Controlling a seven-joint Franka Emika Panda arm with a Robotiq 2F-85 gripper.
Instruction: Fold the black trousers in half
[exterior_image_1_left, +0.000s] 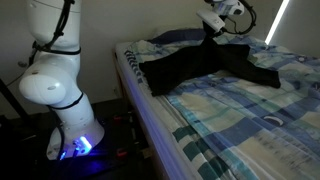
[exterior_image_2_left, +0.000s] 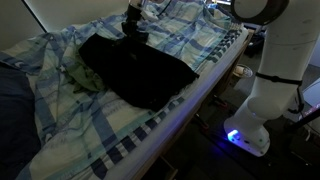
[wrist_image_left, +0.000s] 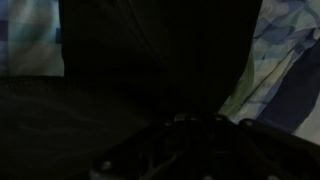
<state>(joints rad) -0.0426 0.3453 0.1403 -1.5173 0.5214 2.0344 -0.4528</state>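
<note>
The black trousers (exterior_image_1_left: 205, 62) lie spread across the plaid bedsheet, a matte black shape that shows in both exterior views (exterior_image_2_left: 140, 72). My gripper (exterior_image_1_left: 212, 30) hangs just over their far part, and the fabric rises in a peak up to it. In an exterior view the gripper (exterior_image_2_left: 132, 30) sits at the trousers' far edge, shut on a pinch of the cloth. In the wrist view the black trousers (wrist_image_left: 150, 70) fill almost the whole picture. The gripper's fingers show dark at the bottom there.
The blue-and-white plaid bedsheet (exterior_image_1_left: 250, 110) covers the bed. A dark blue pillow (exterior_image_1_left: 185, 36) lies behind the trousers at the bed's head, also the pillow (exterior_image_2_left: 10, 100). The robot's white base (exterior_image_1_left: 58, 85) stands beside the bed's long edge (exterior_image_2_left: 190, 105). A greenish crumple (exterior_image_2_left: 86, 78) lies next to the trousers.
</note>
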